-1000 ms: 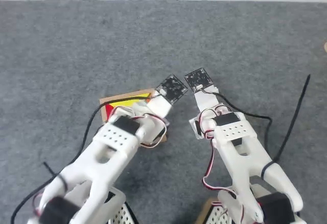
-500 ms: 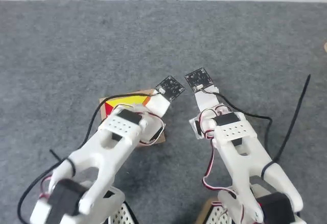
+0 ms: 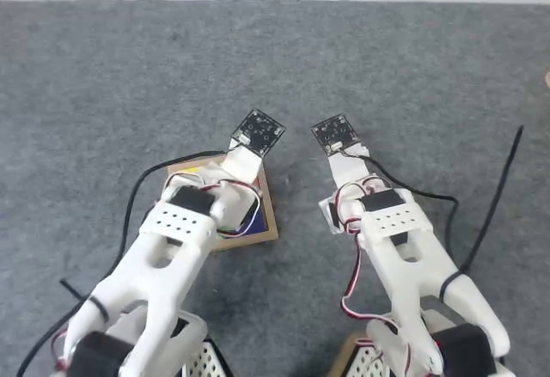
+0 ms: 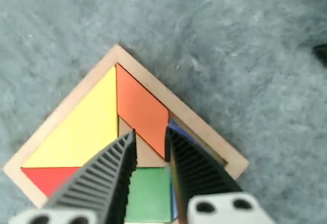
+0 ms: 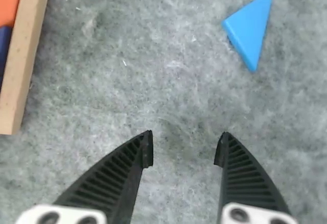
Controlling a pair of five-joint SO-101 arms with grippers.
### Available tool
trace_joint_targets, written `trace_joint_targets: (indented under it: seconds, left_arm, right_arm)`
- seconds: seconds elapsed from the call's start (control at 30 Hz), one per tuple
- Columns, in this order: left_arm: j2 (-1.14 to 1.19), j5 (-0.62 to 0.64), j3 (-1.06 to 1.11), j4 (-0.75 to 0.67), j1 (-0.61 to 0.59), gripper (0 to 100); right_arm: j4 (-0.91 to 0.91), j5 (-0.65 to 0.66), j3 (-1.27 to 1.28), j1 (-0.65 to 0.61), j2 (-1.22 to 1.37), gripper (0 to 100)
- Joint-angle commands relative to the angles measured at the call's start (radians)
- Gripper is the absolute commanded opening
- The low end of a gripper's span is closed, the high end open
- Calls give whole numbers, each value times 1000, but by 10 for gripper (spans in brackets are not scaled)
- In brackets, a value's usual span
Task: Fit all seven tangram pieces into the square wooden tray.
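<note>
1 tray [image 4: 204, 132], 6 tangram pieces [image 4: 82, 127] [image 4: 143, 112] [image 4: 48, 178] [image 4: 150, 193] [image 4: 176, 129] [image 5: 250, 27], 2 grippers [image 4: 149, 145] [image 5: 184, 150]

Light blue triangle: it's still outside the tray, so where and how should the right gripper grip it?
Probably from above: the light blue triangle lies flat on the grey mat, leaving only its side faces. Put one finger of the right gripper on its long edge, the other on the opposite corner.

The left arm [image 3: 176, 244] and right arm [image 3: 402, 235] are white plastic, each with a plate of small round holes, black motor blocks and loops of red, white and black wire. A square black board caps each wrist: left board [image 3: 259, 131], right board [image 3: 334, 133]. A thin black right cable [image 3: 498, 190] trails off. The left gripper [image 4: 150, 140] and right gripper [image 5: 184, 147] have black, ribbed, tapering jaws on white mounts with dark screw holes.
</note>
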Motion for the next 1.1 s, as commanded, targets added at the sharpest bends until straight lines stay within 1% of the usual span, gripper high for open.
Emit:
trace_joint_targets:
  seconds: [0.0,0.07,0.13,0.2,0.27,0.33,0.43,0.5,0.57,0.67,0.83,0.97,1.07]
  left_arm:
    - [28,46,-70,23,-75,94]
    - [37,63,-107,54,-110,94]
    - [38,48,-99,58,-109,94]
    - [35,44,-93,55,-115,94]
    - [28,49,-99,54,-155,94]
    - [37,89,-124,49,-229,94]
    - [40,118,-180,63,-394,94]
    - [61,143,-236,110,-500,94]
    - [117,164,-321,169,-600,94]
    - [230,167,-443,229,-707,94]
    - [390,167,-549,226,-770,94]
    - [446,169,-601,229,-807,94]
    - [450,169,-610,226,-825,94]
  right_arm:
    - [58,20,-54,36,-12,213]
    - [97,31,-103,88,-5,213]
    - [111,37,-140,124,-1,214]
    - [119,66,-169,131,-1,214]
    - [147,95,-215,130,-1,214]
    - [179,103,-282,130,4,215]
    - [242,104,-423,113,85,215]
    - [274,104,-528,77,189,214]
    - [268,100,-621,42,300,213]
    - [228,92,-753,8,463,213]
    - [197,-35,-922,16,679,213]
    - [203,-157,-974,47,786,213]
    - [194,-172,-994,74,832,213]
